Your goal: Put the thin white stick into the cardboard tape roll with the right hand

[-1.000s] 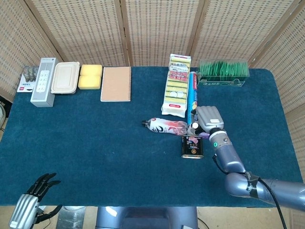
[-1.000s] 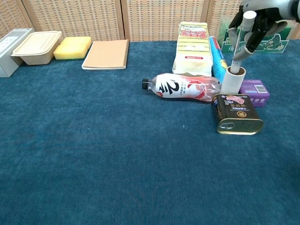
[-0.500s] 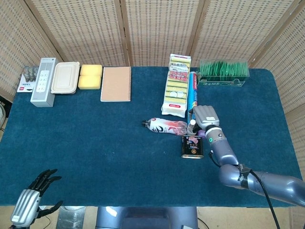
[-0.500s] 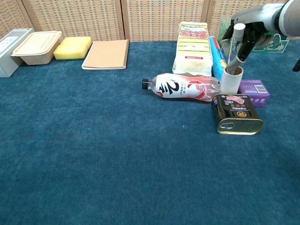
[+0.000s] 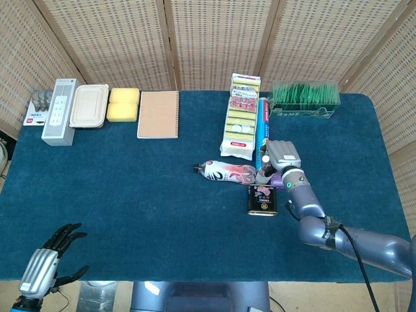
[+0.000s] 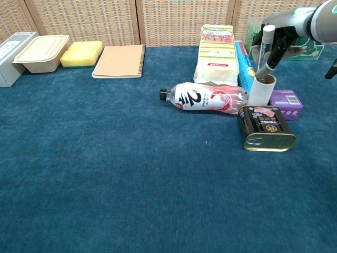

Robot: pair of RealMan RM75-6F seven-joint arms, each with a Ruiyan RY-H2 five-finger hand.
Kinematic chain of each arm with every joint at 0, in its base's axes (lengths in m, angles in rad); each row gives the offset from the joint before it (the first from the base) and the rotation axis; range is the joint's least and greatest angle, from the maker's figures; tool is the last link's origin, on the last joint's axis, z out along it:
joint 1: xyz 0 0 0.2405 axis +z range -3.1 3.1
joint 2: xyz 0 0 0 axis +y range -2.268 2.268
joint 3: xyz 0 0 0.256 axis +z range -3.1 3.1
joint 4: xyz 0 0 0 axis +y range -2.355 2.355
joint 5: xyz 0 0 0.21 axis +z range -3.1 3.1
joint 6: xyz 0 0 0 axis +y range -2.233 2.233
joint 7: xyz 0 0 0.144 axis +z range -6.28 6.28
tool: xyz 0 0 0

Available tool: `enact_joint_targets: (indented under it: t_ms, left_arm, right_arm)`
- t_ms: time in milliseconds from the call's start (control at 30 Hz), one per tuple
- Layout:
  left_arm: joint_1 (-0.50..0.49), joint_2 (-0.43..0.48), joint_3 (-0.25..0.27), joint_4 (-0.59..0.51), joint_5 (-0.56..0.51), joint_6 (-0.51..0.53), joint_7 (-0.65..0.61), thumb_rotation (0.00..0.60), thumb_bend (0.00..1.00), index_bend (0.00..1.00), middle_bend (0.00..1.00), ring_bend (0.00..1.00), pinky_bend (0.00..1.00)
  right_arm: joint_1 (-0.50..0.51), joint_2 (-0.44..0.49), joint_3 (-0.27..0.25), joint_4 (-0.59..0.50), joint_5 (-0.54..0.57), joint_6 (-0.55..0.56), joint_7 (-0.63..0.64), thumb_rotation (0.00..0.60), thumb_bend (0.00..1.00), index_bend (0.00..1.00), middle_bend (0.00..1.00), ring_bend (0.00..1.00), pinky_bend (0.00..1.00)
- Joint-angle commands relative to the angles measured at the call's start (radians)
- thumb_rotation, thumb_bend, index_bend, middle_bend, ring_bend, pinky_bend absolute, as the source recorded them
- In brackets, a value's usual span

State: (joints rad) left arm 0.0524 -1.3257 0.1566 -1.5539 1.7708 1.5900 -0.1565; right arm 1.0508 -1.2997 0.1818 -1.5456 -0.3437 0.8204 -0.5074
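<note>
So the thin white stick (image 6: 261, 48) is standing nearly upright with its bottom end down inside the cardboard tape roll (image 6: 261, 89). The top half pokes out above the rim, leaning a bit. The right hand (image 6: 277, 38) sits right at the stick's upper part, dark fingers (image 6: 276, 50) curled down alongside it and touching it or close to it. I honestly can't tell from either view whether they're actually pinching it or just resting next to it. In the head view the roll shows beside the hand, largely uncovered.

Working outward from those fingers: just below them is the roll, and touching the roll's base on the near side is a dark tin can (image 6: 266, 128) lying flat. A small purple box (image 6: 286, 98) sits right beside the roll under the wrist side. On the other side lies a plastic bottle (image 6: 204, 97), cap pointing away from the fingers.

The left hand (image 5: 47, 265) is way off at the near table edge, fingers spread, holding nothing.
</note>
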Motion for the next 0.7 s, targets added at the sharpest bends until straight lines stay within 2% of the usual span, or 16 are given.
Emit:
enact_joint_targets:
  t_ms: [33,467,633,700]
  left_arm:
    - [-0.012,0.006,-0.006,-0.01,-0.007,-0.015,0.002,0.6,0.18,0.23,0.15,0.1,0.27]
    - [-0.015,0.01,0.001,-0.018,0.001,-0.009,0.007,0.6,0.18,0.24,0.15,0.1,0.27]
    - [-0.013,0.011,0.006,-0.017,0.012,0.0,0.009,0.6,0.18,0.24,0.15,0.1,0.27]
    - [-0.013,0.01,0.007,-0.017,0.014,0.001,0.008,0.6,0.18,0.24,0.15,0.1,0.27]
  right_arm:
    - [-0.002,0.007,-0.004,0.01,-0.004,-0.022,0.011,0.6,0.41,0.69,0.75,0.76,0.79]
    - [-0.008,0.079,-0.026,-0.029,-0.016,-0.064,0.047,0.6,0.4,0.48,0.44,0.44,0.54]
    - [-0.011,0.106,-0.034,-0.058,-0.03,-0.065,0.06,0.6,0.39,0.3,0.33,0.35,0.46]
    - [-0.014,0.113,-0.036,-0.067,-0.035,-0.062,0.064,0.6,0.38,0.27,0.3,0.32,0.44]
